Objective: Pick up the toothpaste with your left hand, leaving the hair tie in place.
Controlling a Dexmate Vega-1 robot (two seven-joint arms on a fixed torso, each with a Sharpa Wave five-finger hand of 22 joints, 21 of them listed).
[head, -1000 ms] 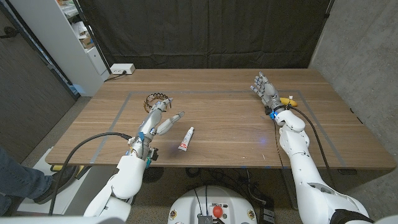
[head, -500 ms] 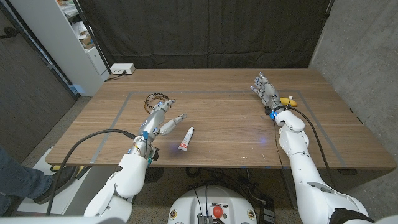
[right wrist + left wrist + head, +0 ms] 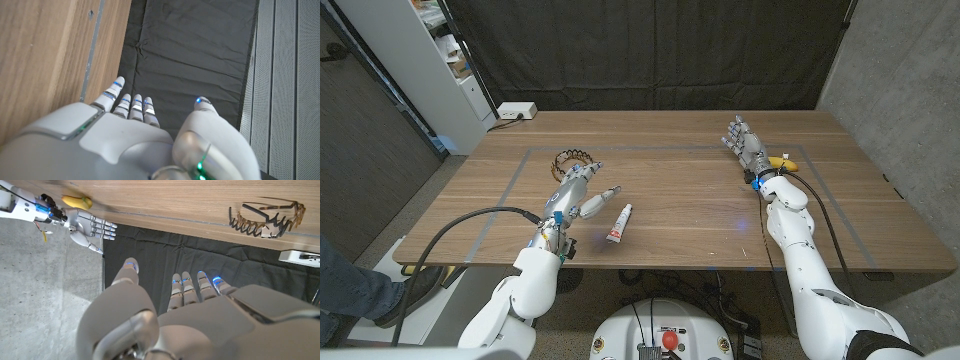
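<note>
Left of centre in the head view, my left hand (image 3: 582, 190) hovers empty, fingers spread, with the hair tie (image 3: 572, 159) just above it and the toothpaste (image 3: 620, 223) at its lower right, untouched. Upper right, my right hand (image 3: 747, 146) waits, fingers apart, holding nothing.

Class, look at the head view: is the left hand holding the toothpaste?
No, the left hand is open beside the toothpaste, which lies on the table.
</note>
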